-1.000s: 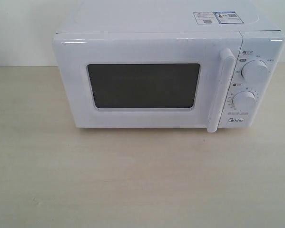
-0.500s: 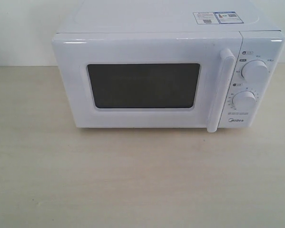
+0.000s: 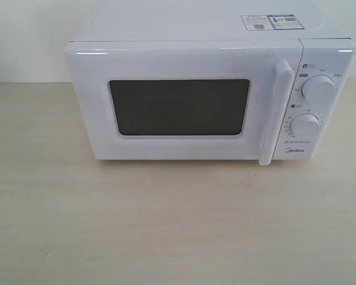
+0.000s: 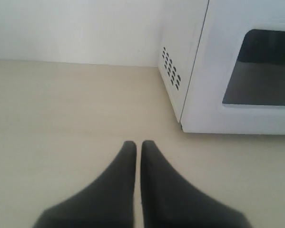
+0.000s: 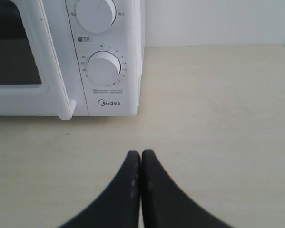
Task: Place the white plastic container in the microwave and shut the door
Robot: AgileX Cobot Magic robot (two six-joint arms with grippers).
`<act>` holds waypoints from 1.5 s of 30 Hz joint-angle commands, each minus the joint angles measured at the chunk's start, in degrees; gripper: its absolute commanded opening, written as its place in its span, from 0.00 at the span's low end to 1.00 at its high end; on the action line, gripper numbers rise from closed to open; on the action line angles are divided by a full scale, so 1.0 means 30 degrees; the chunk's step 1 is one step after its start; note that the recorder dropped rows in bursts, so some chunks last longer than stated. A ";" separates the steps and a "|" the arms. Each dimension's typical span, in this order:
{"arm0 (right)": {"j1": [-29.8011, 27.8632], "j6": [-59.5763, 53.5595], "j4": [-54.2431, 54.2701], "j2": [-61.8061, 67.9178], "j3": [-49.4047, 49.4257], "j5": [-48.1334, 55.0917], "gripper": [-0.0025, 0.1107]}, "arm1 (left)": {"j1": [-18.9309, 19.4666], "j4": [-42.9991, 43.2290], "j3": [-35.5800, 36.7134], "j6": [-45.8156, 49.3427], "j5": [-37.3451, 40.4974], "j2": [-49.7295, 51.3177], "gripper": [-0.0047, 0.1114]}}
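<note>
My right pincer (image 5: 141,153), tips pressed together and empty like the left pincer (image 4: 138,144), lies nearer the upright handle (image 3: 277,113) of the door (image 3: 178,62), on the knob side of the microwave (image 3: 166,24). The door is shut; I see the white plastic container nowhere.

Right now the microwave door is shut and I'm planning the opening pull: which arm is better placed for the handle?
Right. The vertical white bar handle is on the right of the white microwave, ahead of the right tool; the left tool faces the far corner.
</note>
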 commanded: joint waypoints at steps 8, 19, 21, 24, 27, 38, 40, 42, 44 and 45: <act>-0.0093 -0.0058 -0.0040 -0.0102 -0.0006 -0.0252 0.02 | 0.0058 -0.2746 0.0058 -0.0079 0.0099 -0.0058 0.08; -0.0093 -0.0058 -0.0040 -0.0102 -0.0006 -0.0252 0.02 | 0.0058 -0.0519 0.0058 0.3539 -0.2702 -0.0058 0.08; -0.0093 -0.0058 -0.0040 -0.0102 -0.0006 -0.0252 0.02 | 0.0058 -0.0905 0.0058 0.1830 -0.2584 -0.0058 0.08; -0.0093 -0.0058 -0.0040 -0.0102 -0.0006 -0.0252 0.02 | 0.0058 -0.1106 0.0058 -0.4067 -0.2468 -0.0058 0.08; -0.0093 -0.0058 -0.0040 -0.0102 -0.0006 -0.0252 0.02 | 0.0058 -0.0148 0.0058 -0.8147 -0.2468 -0.0058 0.08; -0.0093 -0.0058 -0.0040 -0.0102 -0.0006 -0.0252 0.02 | 0.0058 0.3929 0.0058 -0.2235 -0.1216 -0.0058 0.08; -0.0093 -0.0058 -0.0040 -0.0102 -0.0006 -0.0252 0.02 | 0.0058 0.3929 0.0058 -0.2192 -0.0560 -0.0058 0.08; -0.0093 -0.0058 -0.0040 -0.0102 -0.0006 -0.0252 0.02 | 0.0058 0.3929 0.0058 -0.1945 -0.0178 -0.0058 0.08; -0.0093 -0.0058 -0.0040 -0.0102 -0.0006 -0.0252 0.02 | 0.0058 0.3845 0.0058 -0.1911 -0.0178 -0.0058 0.08; -0.0093 -0.0058 -0.0040 -0.0102 -0.0006 -0.0252 0.02 | 0.0058 0.3699 0.0058 -0.1911 -0.0178 -0.0058 0.08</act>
